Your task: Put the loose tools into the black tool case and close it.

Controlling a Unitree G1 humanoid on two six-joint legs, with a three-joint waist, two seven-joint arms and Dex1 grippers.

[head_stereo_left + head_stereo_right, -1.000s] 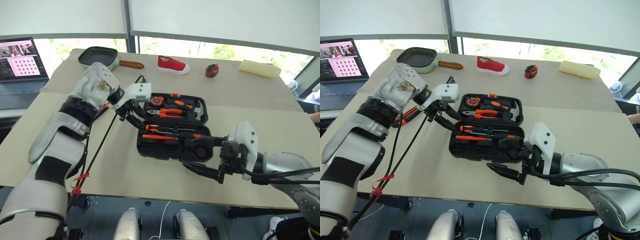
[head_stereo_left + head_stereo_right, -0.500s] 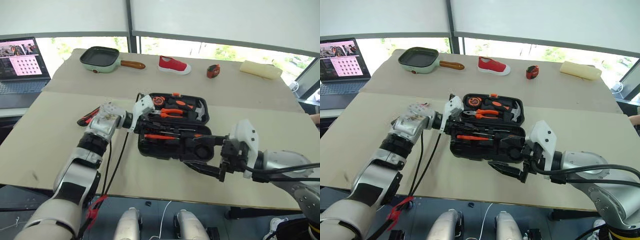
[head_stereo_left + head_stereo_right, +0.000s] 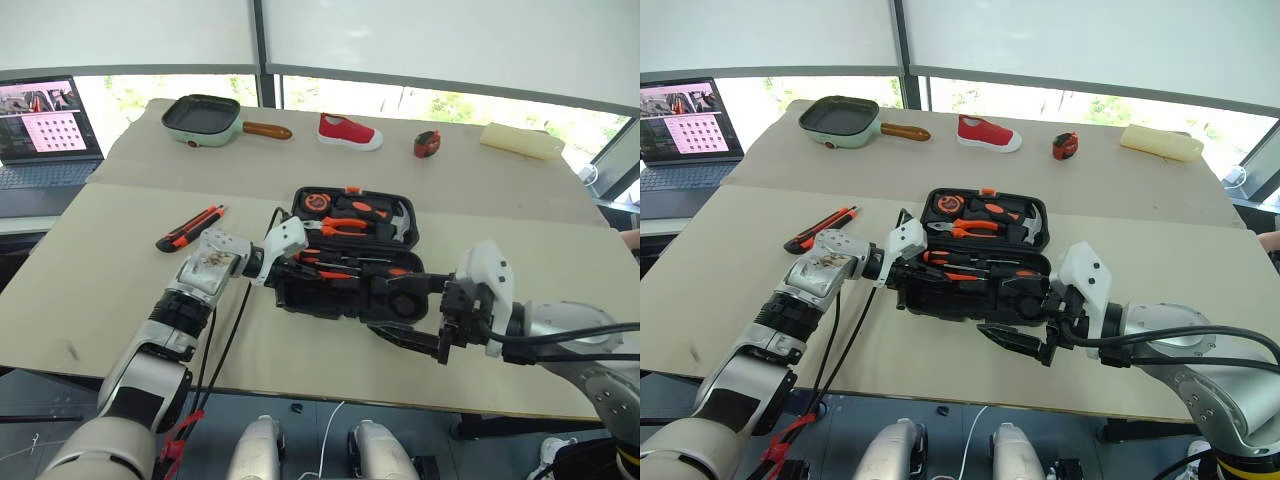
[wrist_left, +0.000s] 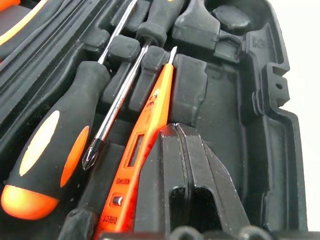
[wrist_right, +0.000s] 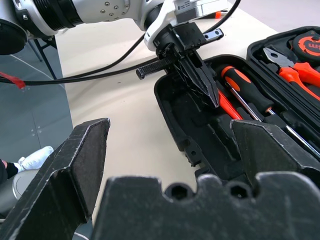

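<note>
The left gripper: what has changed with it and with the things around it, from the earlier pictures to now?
The left gripper came down from above the open black plastic tool case into its front half, and its fingers closed, empty, beside the slim orange tester screwdriver. The orange-and-black utility knife, earlier hidden behind that arm, shows lying on the table. The right gripper stayed open at the case's front edge.

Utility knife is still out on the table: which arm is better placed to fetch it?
Probably left. The utility knife lies on the table left of the black tool case, near the left gripper, shut inside the case. The right gripper, open, is across the case.
</note>
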